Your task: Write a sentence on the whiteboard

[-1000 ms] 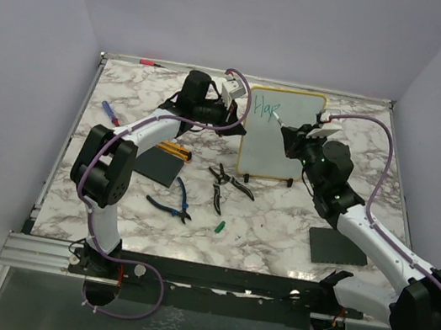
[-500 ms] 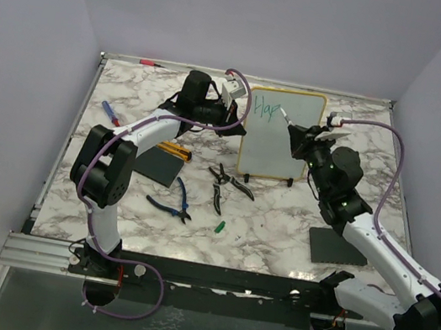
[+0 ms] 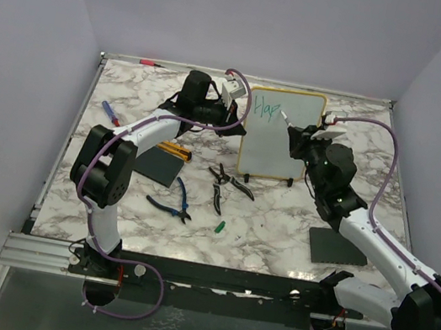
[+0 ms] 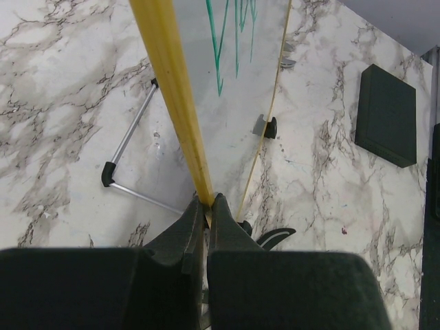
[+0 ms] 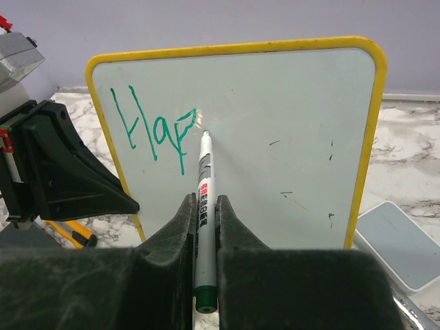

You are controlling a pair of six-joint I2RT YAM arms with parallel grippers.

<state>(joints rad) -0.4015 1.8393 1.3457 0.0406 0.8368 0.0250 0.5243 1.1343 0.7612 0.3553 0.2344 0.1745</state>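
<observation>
We see the whiteboard upright at upper centre of the overhead view, its yellow rim pinched in the left gripper, while the right gripper clamps a marker beside the sentence, which reads only "Hap", most of it, we judge, unwritten.

Right hand gripping marker, tip at whiteboard, teal writing reads "Hap"

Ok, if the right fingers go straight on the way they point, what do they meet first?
The whiteboard face, just after the green "Hap". The marker held in the right fingers leads, and its tip looks at or almost on the board; the exact gap is unclear.
</observation>
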